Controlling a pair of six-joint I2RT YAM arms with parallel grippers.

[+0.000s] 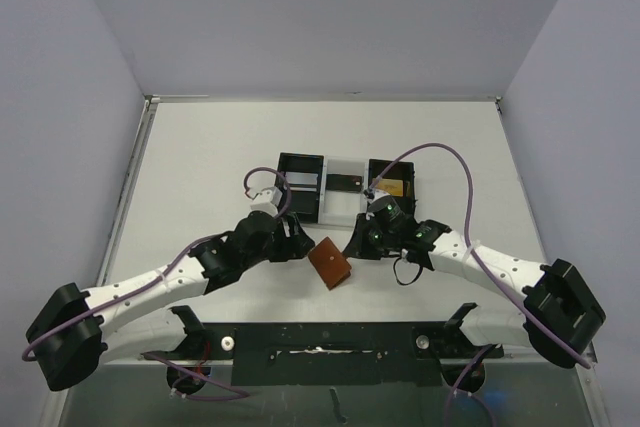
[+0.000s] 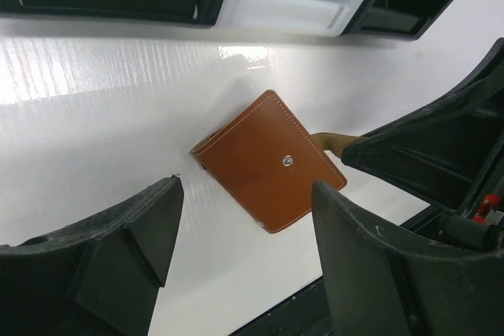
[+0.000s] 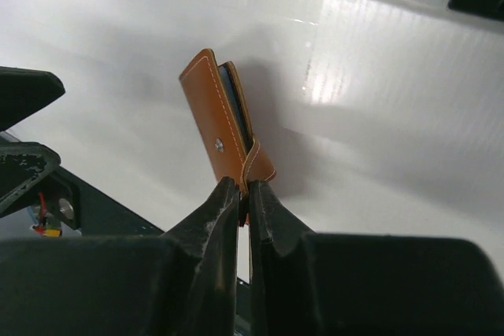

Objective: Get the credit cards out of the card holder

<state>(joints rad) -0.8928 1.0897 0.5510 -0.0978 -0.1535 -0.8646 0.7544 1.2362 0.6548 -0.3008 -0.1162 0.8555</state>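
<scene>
1. The right claw (image 3: 242, 191) is closed tight, its two fingers (image 3: 211, 218) pinching the tab (image 2: 329, 141) at one edge of the card holder (image 3: 220, 120).
2. The brown card holder stands out ahead of that claw's tips. It is folded and tilted up on edge, gaping a little so that a blue-grey lining shows.
3. The left claw (image 2: 245, 186) faces it from the other side with its fingers (image 2: 150, 222) spread wide. The card holder lies beyond the gap between them, and neither finger touches it.
4. The white desk (image 1: 200, 167) lies under both claws.
5. A black-and-white tray (image 1: 300, 158) with three compartments sits on the desk past both claws, near the right claw's far side.
</scene>
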